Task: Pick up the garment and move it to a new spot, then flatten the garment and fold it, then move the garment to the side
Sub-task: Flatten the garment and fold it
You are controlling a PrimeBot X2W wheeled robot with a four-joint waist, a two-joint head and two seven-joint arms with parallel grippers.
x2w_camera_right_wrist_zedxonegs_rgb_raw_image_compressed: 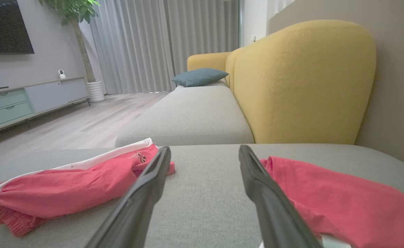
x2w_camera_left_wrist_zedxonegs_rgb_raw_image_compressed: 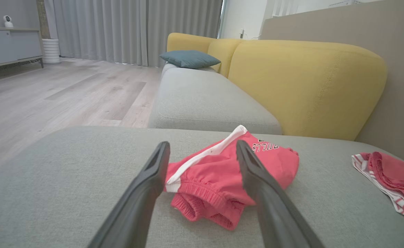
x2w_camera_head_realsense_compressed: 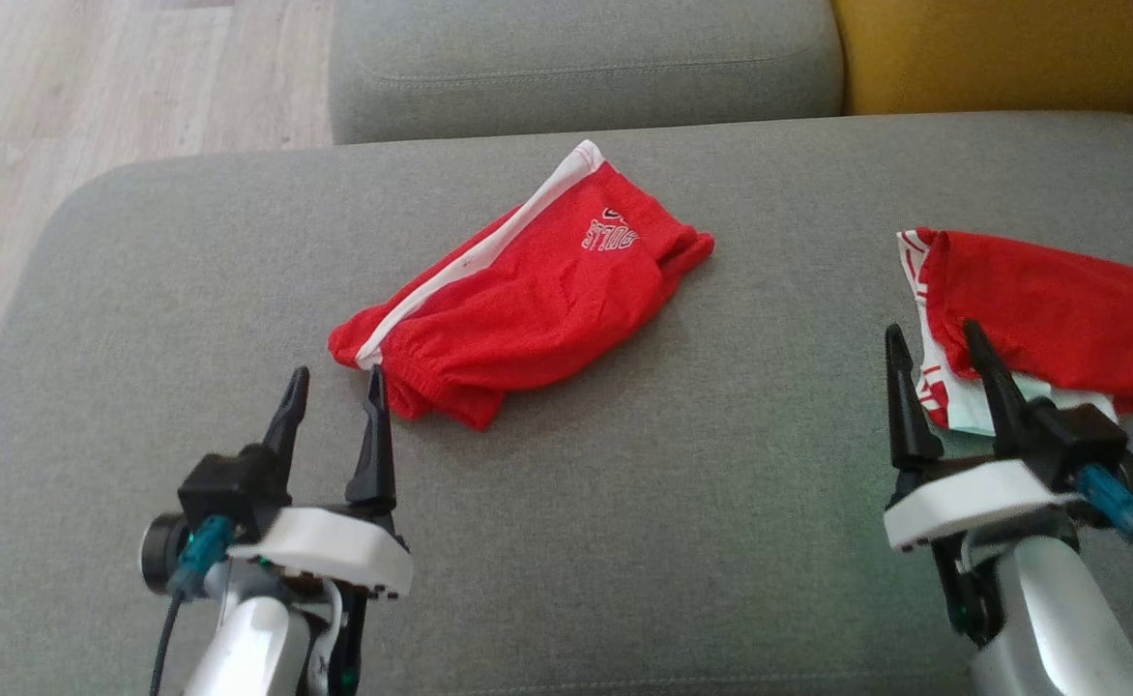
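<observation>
On the grey sofa cushion [x2w_camera_head_realsense_compressed: 624, 541] the bunched red shorts [x2w_camera_head_realsense_compressed: 528, 309] lie mid-seat, just ahead of the left gripper [x2w_camera_head_realsense_compressed: 337, 371]. It and the right gripper [x2w_camera_head_realsense_compressed: 933, 327] gape wide, empty. A pinch might catch only 1 layer, or the right gripper could snag the other red garment [x2w_camera_head_realsense_compressed: 1060, 319] beside it.

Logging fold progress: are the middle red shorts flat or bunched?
Bunched: the red shorts lie doubled over, waistband crumpled, on the grey cushion.
</observation>
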